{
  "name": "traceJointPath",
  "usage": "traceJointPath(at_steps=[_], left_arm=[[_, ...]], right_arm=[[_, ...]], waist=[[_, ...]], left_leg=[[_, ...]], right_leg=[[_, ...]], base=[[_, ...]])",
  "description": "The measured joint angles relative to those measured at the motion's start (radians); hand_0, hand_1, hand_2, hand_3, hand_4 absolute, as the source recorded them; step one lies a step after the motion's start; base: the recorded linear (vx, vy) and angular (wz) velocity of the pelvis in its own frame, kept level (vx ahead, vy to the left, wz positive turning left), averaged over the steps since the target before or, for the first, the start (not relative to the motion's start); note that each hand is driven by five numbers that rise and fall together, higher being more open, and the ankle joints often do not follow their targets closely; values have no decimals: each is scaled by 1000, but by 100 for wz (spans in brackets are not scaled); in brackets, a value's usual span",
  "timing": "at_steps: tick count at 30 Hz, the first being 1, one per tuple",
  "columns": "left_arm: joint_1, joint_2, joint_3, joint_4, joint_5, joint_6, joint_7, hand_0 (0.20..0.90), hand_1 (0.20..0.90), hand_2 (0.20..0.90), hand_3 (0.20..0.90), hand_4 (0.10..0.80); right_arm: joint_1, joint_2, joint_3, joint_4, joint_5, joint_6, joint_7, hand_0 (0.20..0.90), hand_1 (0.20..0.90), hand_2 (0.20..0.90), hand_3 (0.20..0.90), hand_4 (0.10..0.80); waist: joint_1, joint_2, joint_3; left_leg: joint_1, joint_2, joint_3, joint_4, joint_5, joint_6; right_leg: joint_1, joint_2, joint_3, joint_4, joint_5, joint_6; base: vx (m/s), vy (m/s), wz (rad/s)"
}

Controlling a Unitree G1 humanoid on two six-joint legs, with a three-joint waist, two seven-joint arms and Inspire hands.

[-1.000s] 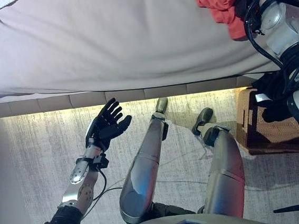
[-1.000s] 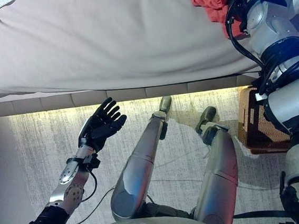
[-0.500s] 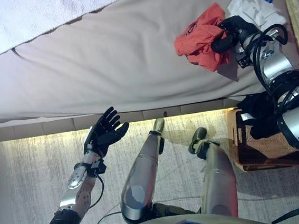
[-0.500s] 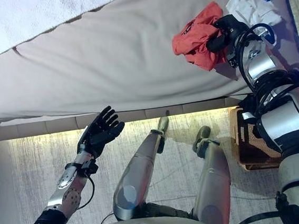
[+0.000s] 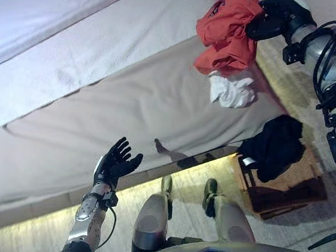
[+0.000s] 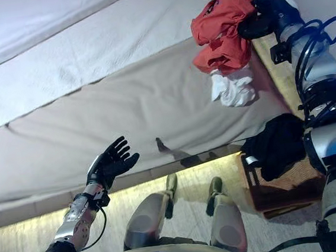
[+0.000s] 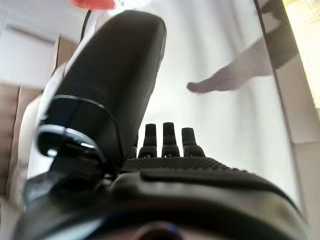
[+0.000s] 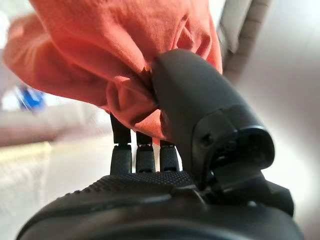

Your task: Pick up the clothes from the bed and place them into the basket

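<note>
While the red garment hangs in the grip, these lines read the moment.

Step in hand: the right hand has the red garment pinched between thumb and curled fingers, as the right wrist view shows; the cloth hangs bunched and appears clear of the bed, so the pick looks done and the carry is in hand.

Task's things: a white garment lies on the bed near its corner, just under the hanging red one; the basket stands on the floor beside the bed, below the right arm.

Next move: I judge the right hand must swing the cloth over the basket's mouth, lower it, and only then uncurl.

In the way: a dark garment drapes over the basket's far rim and covers part of the opening; the trailing red cloth could snag on it or drag over the white piece.

Left hand: fingers spread, palm empty, held in the air before the mattress side, well apart from any clothing.

Left to do: the white garment is not yet picked.
</note>
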Motion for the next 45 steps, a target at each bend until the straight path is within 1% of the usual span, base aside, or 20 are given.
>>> traceJointPath(at_steps=[1,2,4,6,7,8,10,11,12,15,19,23,25,29,31,35,36,39,41,45], left_arm=[[3,-4,0,11,4,0,2,900,900,900,900,800],[-10,-11,1,22,16,2,5,900,900,900,900,800],[-17,-34,21,53,20,3,5,900,900,900,900,800],[-20,-39,31,82,20,3,6,900,900,900,900,800],[-23,-42,37,94,21,4,6,900,900,900,900,800],[-26,-49,49,108,25,3,5,900,900,900,900,800],[-26,-64,68,141,43,3,6,900,900,900,900,800],[-28,-67,71,155,56,3,6,900,900,900,900,800],[-28,-67,72,158,59,3,6,900,900,900,900,800],[-28,-78,78,167,63,2,5,900,900,900,900,800],[-32,-83,79,173,89,0,4,900,900,900,900,800],[-40,-82,79,174,98,0,6,900,900,900,900,800],[-47,-83,78,173,98,0,15,900,900,900,900,800],[-49,-87,77,174,98,0,18,900,900,900,900,800],[-49,-90,77,174,98,0,18,900,900,900,900,800],[-57,-94,60,174,99,0,17,900,900,900,900,800],[-57,-94,56,174,99,1,16,900,900,900,900,800],[-58,-94,56,179,99,2,14,900,900,900,900,800],[-62,-94,55,196,99,2,3,900,900,900,900,800],[-62,-94,52,197,99,2,-20,900,900,900,900,800]], right_arm=[[18,-6,-15,-22,3,-1,1,300,300,300,200,100],[29,-19,-20,-32,10,3,-1,300,300,300,200,100],[108,-41,-54,-112,10,7,1,300,300,300,200,100],[178,-43,-90,-161,10,7,5,300,300,300,200,100],[210,-45,-108,-176,7,10,4,300,300,300,200,100],[246,-45,-129,-194,6,11,4,300,300,300,200,100],[337,-45,-158,-229,-5,18,4,300,300,300,200,100],[392,-46,-172,-242,-13,27,6,300,300,300,200,100],[418,-46,-180,-247,-14,29,7,300,300,300,200,100],[535,-44,-195,-253,-32,46,14,300,300,300,200,100],[687,-7,-244,-253,-52,73,20,300,300,300,200,100],[786,25,-251,-246,-105,76,21,300,300,300,200,100],[831,38,-255,-229,-143,74,21,300,300,300,200,100],[906,60,-287,-182,-210,66,18,300,300,300,200,100],[914,68,-292,-142,-223,61,15,300,300,300,200,100],[919,74,-292,-31,-250,48,12,300,300,300,200,100],[919,75,-292,-17,-253,44,10,300,300,300,200,100],[918,99,-292,8,-259,19,-11,300,300,300,200,100],[917,117,-292,26,-259,4,-12,300,300,300,200,100],[912,134,-292,59,-258,-15,-26,300,300,300,200,100]], waist=[[-4,-10,-16],[-26,-21,-22],[-51,-34,-49],[-65,-48,-84],[-83,-53,-99],[-93,-53,-102],[-120,-57,-137],[-140,-57,-150],[-143,-56,-152],[-189,-55,-157],[-231,-53,-160],[-268,-52,-161],[-287,-52,-161],[-325,-32,-176],[-333,-25,-180],[-334,-1,-194],[-333,4,-196],[-332,15,-201],[-331,21,-202],[-323,56,-197]], left_leg=[[16,1,9,-8,0,0],[42,2,22,-12,0,0],[75,2,38,-25,0,0],[92,2,66,-36,0,0],[99,3,77,-37,0,0],[115,7,90,-44,0,0],[128,8,113,-62,0,0],[142,13,124,-79,0,0],[148,16,131,-87,0,0],[176,22,157,-123,0,0],[193,37,194,-164,0,0],[201,50,237,-183,-1,1],[209,53,260,-191,-1,1],[208,56,298,-192,-2,1],[208,57,303,-192,-2,2],[192,61,318,-190,-2,1],[189,62,320,-190,-1,0],[188,66,326,-190,0,-1],[191,67,326,-190,0,-1],[187,67,324,-196,0,-2]], right_leg=[[16,3,8,-16,3,3],[41,7,16,-39,10,1],[80,10,19,-73,19,-1],[94,14,43,-94,19,-1],[100,18,57,-108,30,-8],[118,22,66,-127,45,-3],[127,26,81,-158,52,-4],[131,36,99,-174,63,-4],[135,39,102,-180,67,-3],[136,54,131,-190,70,0],[123,81,165,-204,87,11],[105,99,207,-215,106,20],[97,109,231,-215,112,18],[86,110,257,-230,113,21],[84,111,261,-230,114,22],[62,116,270,-233,126,21],[58,118,272,-234,131,23],[64,121,276,-254,144,14],[77,121,275,-273,151,15],[79,120,273,-284,160,10]], base=[[24,15,-30],[19,24,-20],[-25,29,-22],[-42,27,-40],[-48,19,-38],[-67,13,-40],[-103,2,-38],[-89,-6,-33],[-74,-7,-34],[-67,-9,-29],[-61,-29,-29],[-52,-34,-32],[-33,-49,-37],[-67,-73,-28],[-52,-59,-18],[-44,-67,-11],[-33,-70,-7],[-18,-44,-5],[0,0,0],[-48,-40,2]])
